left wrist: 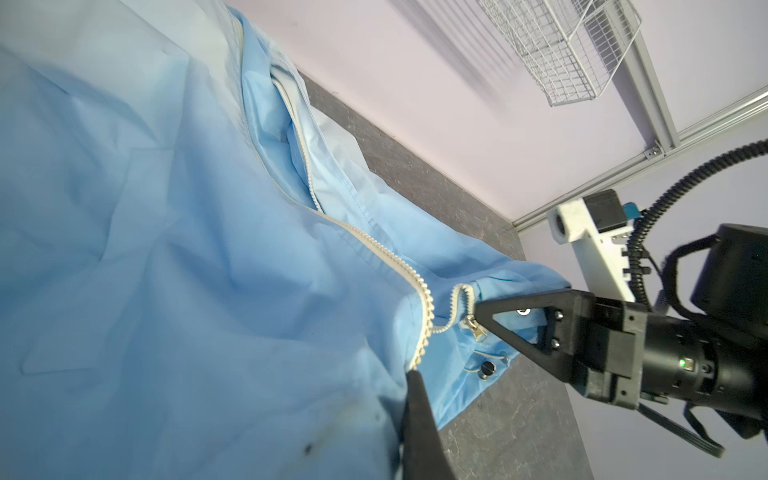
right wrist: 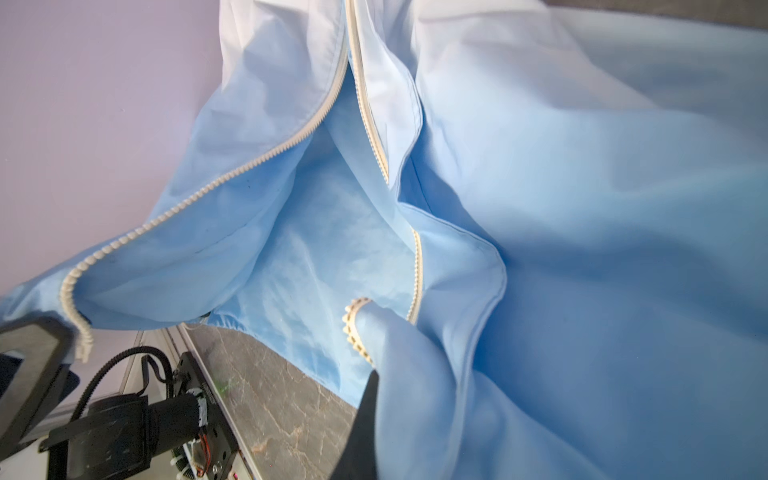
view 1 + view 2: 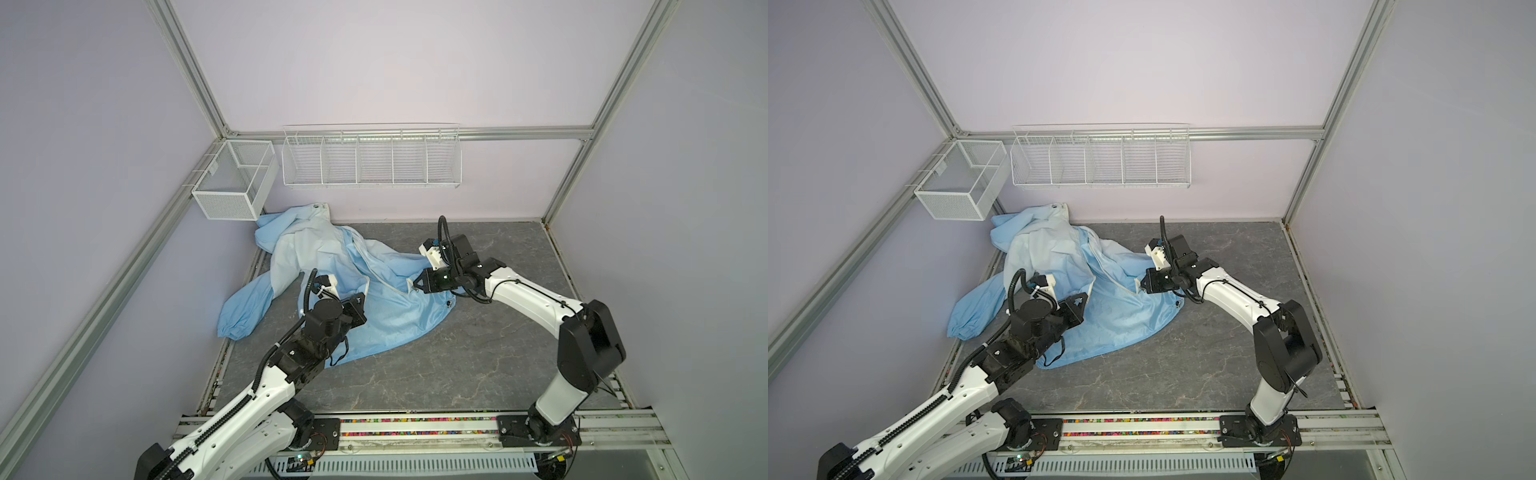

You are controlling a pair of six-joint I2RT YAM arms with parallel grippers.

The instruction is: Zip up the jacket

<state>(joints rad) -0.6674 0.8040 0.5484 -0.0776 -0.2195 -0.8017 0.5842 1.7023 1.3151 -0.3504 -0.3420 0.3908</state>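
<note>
The jacket (image 3: 386, 307) lies crumpled on the tabletop (image 3: 457, 365), toward the far left corner. Its hood end is bunched against the back wall and one sleeve trails off to the left.

The zipper (image 1: 374, 245) is open along the whole length that shows. In the right wrist view its two cream rows of teeth run well apart, with the blue lining exposed between them.

The left gripper (image 3: 362, 300) is pressed together on one front edge of the jacket, pinching it at the lower end of its row of teeth (image 1: 419, 345). The right gripper (image 3: 417, 284) is likewise closed. It pinches the other front edge at the hem, just beside the slider (image 1: 478, 331), which sits at the very bottom of its own row.

In the left wrist view the two lower ends lie near each other but are not joined, and the free end has not entered the slider.

The task therefore looks to be at an early stage: both bottom corners are secured and brought close together, and that is all. What appears to remain is:
- lining up the two ends
- seating the free end in the slider
- taking hold of the pull tab
- drawing the slider up to the collar, with the hem held taut

Whether the fabric farther up is flat enough for a clean run cannot be told from these views
</note>
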